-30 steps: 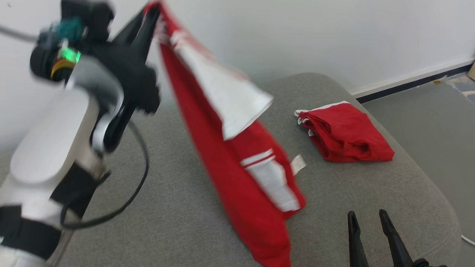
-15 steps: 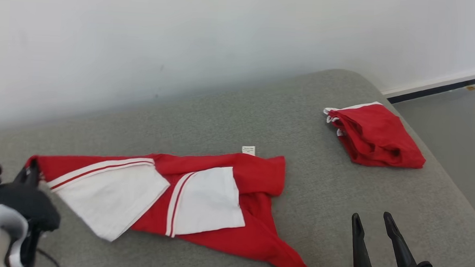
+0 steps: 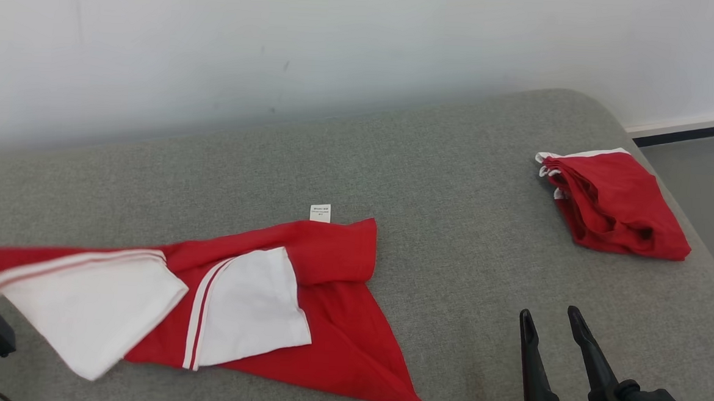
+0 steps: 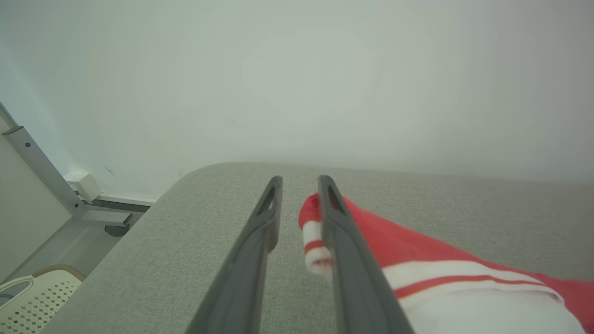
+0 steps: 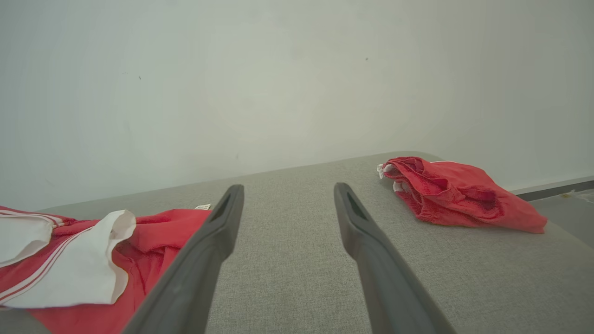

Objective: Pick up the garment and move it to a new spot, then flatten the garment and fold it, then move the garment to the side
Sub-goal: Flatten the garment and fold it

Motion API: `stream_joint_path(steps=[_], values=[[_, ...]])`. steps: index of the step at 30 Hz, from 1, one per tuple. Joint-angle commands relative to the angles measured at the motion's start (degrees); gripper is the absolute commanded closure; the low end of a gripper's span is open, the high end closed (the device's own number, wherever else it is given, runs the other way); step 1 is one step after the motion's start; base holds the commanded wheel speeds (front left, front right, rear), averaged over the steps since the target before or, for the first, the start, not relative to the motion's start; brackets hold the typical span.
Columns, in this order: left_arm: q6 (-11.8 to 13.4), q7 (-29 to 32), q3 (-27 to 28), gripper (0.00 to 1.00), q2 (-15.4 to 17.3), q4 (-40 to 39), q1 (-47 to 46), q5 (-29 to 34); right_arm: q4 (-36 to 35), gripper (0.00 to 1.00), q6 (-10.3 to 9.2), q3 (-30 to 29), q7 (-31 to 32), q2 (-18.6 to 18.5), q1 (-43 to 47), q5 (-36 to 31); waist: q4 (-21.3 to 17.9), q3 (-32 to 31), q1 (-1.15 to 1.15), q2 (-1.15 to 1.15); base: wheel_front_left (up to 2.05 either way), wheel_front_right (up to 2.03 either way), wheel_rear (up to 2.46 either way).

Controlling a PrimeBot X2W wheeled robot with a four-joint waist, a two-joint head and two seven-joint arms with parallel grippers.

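1. Garment (image 3: pixel 335 266): red with white, red-striped panels; lies spread but creased on the grey cushion (image 3: pixel 456 169), left of centre, with a white label (image 3: pixel 320 212) at its far edge.
2. Left gripper (image 4: pixel 300 179): fingers parted, with the garment's striped corner between them.
3. Right gripper (image 3: pixel 549 312): fingers apart, holding nothing.
4. Folded red cloth (image 3: pixel 619 205): far right, well apart from the garment.

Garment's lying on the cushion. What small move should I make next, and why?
Probably bring the open right gripper left to the near pointed corner of the red-and-white garment: it lies rumpled on the grey cushion, white sleeves folded over, needing flattening.
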Motion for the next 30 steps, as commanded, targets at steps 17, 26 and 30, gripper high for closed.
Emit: stream_joint_path(steps=[17,26,30], values=[[5.58,-1.67,0.05,0.00,-5.22,-25.72,13.29,13.47,4.36,0.00,-0.15,3.70,-0.06,-2.18,0.70,2.72,2.49,-0.68,0.00,0.00,0.00,0.00,0.00],[1.06,-1.69,-12.79,0.00,-10.76,-28.34,17.17,22.36,5.00,0.00,-0.15,4.34,-0.06,-2.36,-0.32,3.26,2.45,-0.16,0.00,0.00,0.00,0.00,0.00],[-2.28,-0.19,-19.84,0.00,-12.42,-21.98,12.92,27.23,5.12,0.00,-0.15,4.61,-0.06,-2.62,-0.93,3.31,1.98,0.48,0.00,0.00,0.00,0.00,0.00]])
